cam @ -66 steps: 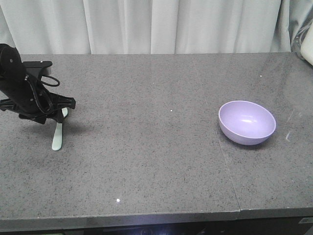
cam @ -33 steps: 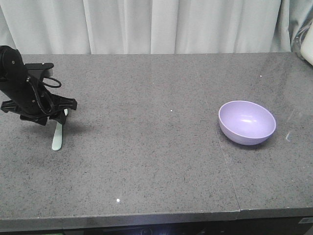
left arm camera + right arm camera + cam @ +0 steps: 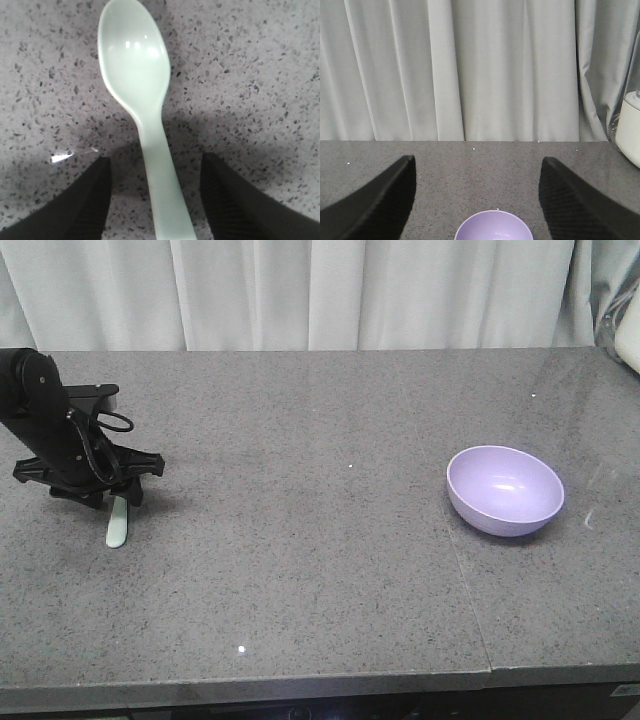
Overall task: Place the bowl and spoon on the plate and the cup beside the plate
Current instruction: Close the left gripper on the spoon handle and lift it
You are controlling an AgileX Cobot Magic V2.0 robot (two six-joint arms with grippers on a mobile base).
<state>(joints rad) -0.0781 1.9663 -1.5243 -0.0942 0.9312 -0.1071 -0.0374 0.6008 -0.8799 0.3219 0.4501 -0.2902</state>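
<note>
The left gripper (image 3: 155, 197) hangs low over the spoon (image 3: 135, 65), which lies flat on the grey table (image 3: 300, 570) well off to the robot's left of the bowl (image 3: 505, 490), scoop up and handle pointing toward the robot. Its fingers are spread moderately, one on each side of the handle with a gap showing at both edges, so they bracket the handle without yet pinching it. That straddle looks deliberate: a thin, flat handle on a hard top gives little to grab, and closing across its narrow width just below the scoop is probably the surest hold. The risk, as I judge it, is the tips scraping the table or the spoon skidding sideways as they close. The right gripper (image 3: 477, 200) waits on the robot's side of the bowl, raised and looking across it toward the curtain (image 3: 350, 290), fingers wide and empty, apparently parked there so the bowl can be taken next. The bowl sits upright and empty. Neither plate nor cup shows in any view, so the arrangement seems barely begun.
</note>
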